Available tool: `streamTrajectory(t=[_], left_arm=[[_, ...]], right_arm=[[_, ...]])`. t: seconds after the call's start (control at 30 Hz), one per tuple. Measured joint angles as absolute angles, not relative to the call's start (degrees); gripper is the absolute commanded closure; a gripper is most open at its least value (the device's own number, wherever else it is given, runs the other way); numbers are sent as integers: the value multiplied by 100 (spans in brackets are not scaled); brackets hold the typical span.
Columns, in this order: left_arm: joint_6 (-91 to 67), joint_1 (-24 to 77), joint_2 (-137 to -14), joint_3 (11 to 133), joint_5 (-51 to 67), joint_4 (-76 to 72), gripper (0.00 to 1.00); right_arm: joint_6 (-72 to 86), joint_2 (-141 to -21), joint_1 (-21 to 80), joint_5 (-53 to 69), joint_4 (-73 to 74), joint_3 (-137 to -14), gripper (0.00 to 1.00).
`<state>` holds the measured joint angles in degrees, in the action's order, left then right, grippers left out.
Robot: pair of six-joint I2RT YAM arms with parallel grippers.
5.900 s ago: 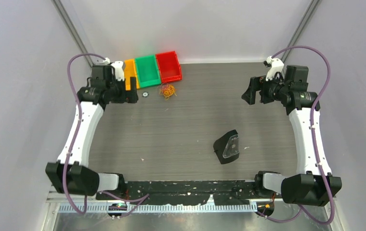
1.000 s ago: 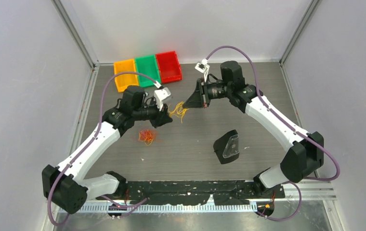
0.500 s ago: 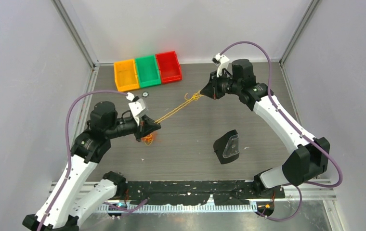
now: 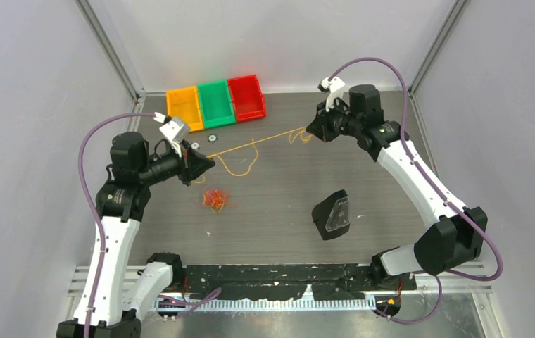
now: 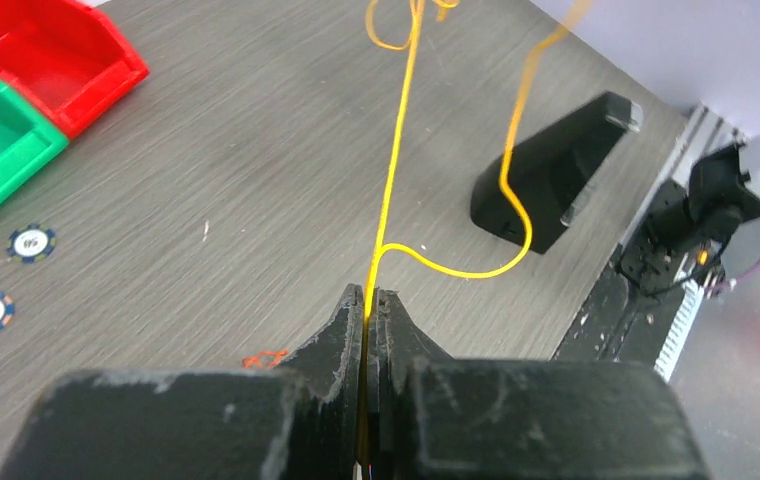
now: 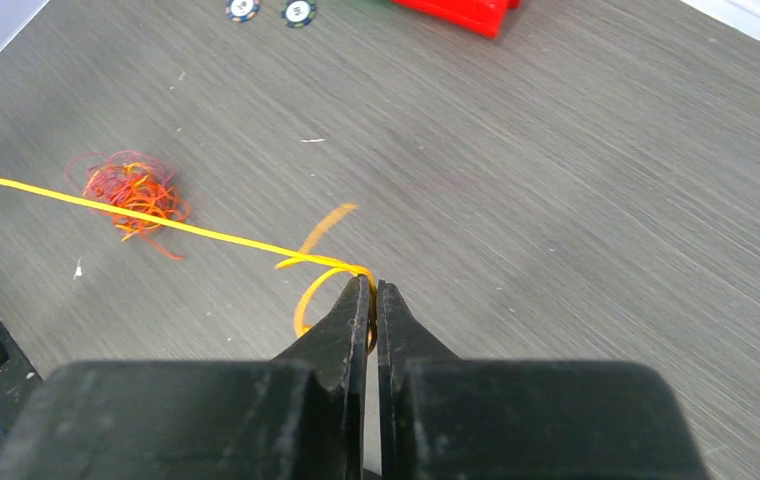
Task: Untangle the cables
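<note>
A thin yellow cable runs between my two grippers above the table, with a slack loop hanging from it. My left gripper is shut on one end; in the left wrist view the yellow cable leaves the closed tips of that gripper. My right gripper is shut on the other end, and in the right wrist view the cable curls at its tips. A red and orange bunch of cables lies on the table below the line, also visible as a tangle.
Orange bin, green bin and red bin stand in a row at the back. Two poker chips lie in front of them. A black wedge-shaped object sits right of centre, near the front.
The grippers were close together a second ago and have drawn apart, left going left, right going back-right. The yellow cable is pulled out long between them. The red-orange bunch stayed on the table.
</note>
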<state>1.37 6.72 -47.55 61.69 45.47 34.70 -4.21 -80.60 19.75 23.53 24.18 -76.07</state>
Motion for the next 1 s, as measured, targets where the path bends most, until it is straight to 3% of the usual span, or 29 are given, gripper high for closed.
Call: streamTrajectory(t=[0.3,0.43,0.6,0.9,1.0], left_arm=[[-615,-257,-5159,6381,5004,3245,100],[-941,228,-5175,6386,4810,2744,100],[-1041,1358,-5481,6386,4517,2322,100],[-1015,2506,-6213,6388,4016,1752,69],[-1002,2630,-6344,6388,3983,1656,53]], right_arm=[[-447,-8040,1221,3301,2604,-7714,94],[187,-8040,1197,4016,2473,-7714,95],[985,-8038,2080,4482,1887,-7714,95],[2471,-8068,2851,5186,545,-7706,95],[2893,-8068,2917,5367,45,-7546,95]])
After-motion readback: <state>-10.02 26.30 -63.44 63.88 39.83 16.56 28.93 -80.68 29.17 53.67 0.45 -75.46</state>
